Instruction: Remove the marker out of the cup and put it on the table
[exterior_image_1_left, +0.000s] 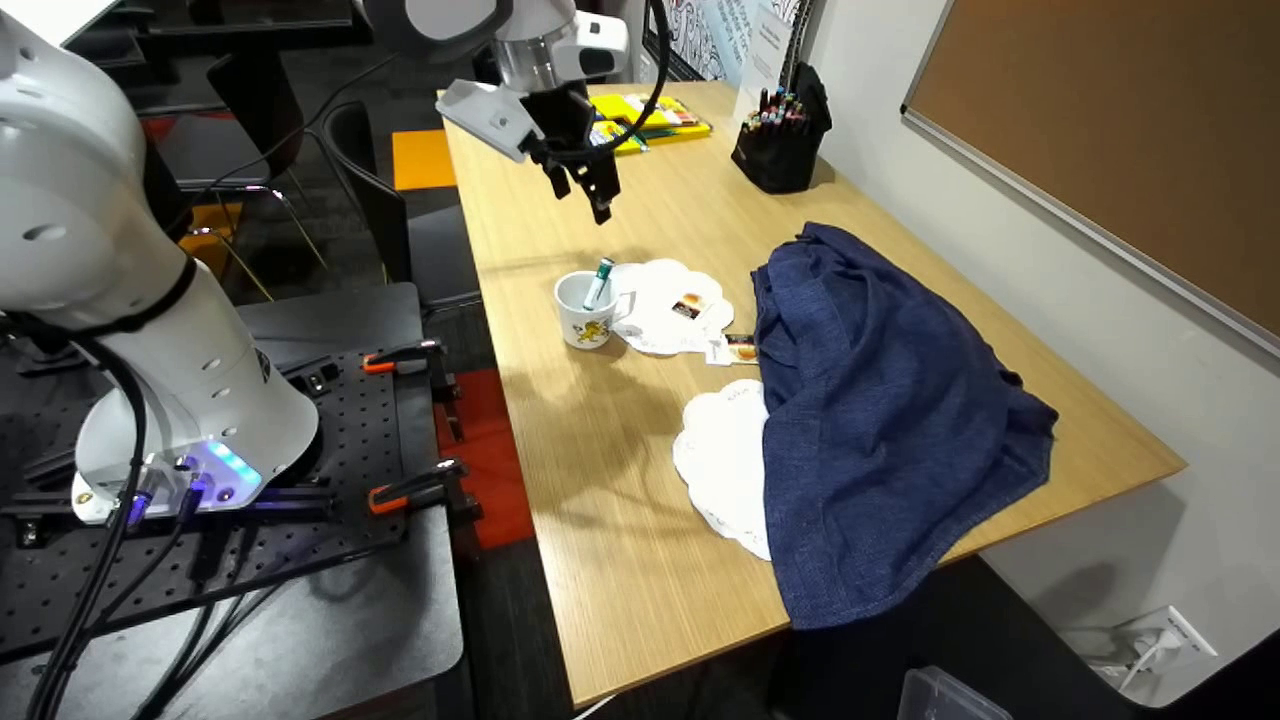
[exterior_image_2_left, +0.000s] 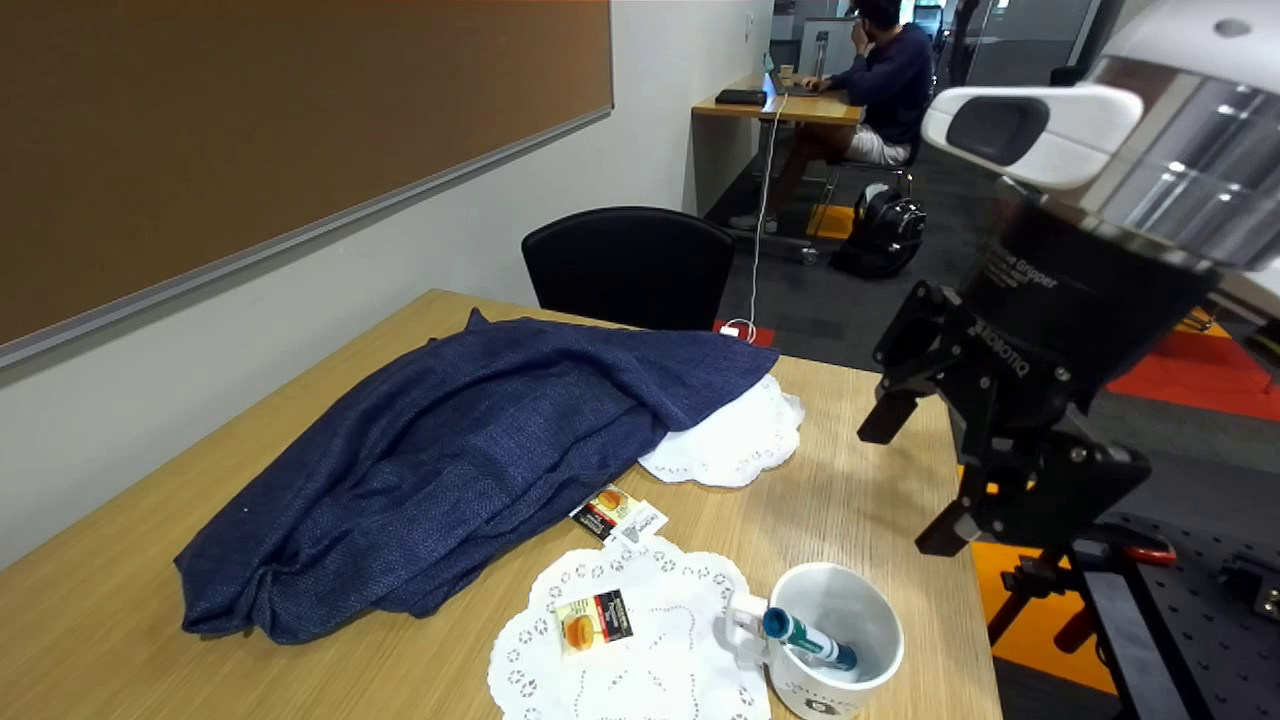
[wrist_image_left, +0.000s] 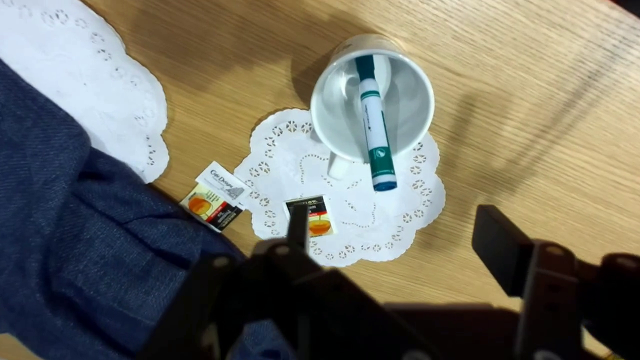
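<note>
Big white robot arm (exterior_image_1_left: 80, 180) stands on my left; its gripper (exterior_image_1_left: 581, 202) hangs, spread wide, above the table (exterior_image_1_left: 620, 600). Next I see the cup (exterior_image_1_left: 585, 328), the marker (exterior_image_1_left: 599, 284) leaning inside (one end pokes out), then blue cloth (exterior_image_1_left: 890, 430).

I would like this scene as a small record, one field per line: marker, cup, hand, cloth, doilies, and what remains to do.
marker: white with green bands, leaning inside the cup, one end out
cup: white, upright on the table
hand: open, holding nothing, above the table
cloth: dark blue, crumpled, over part of a white doily
uncovered doily: its edge at the cup, a packet on it
remaining: taking the marker out, onto the table
</note>
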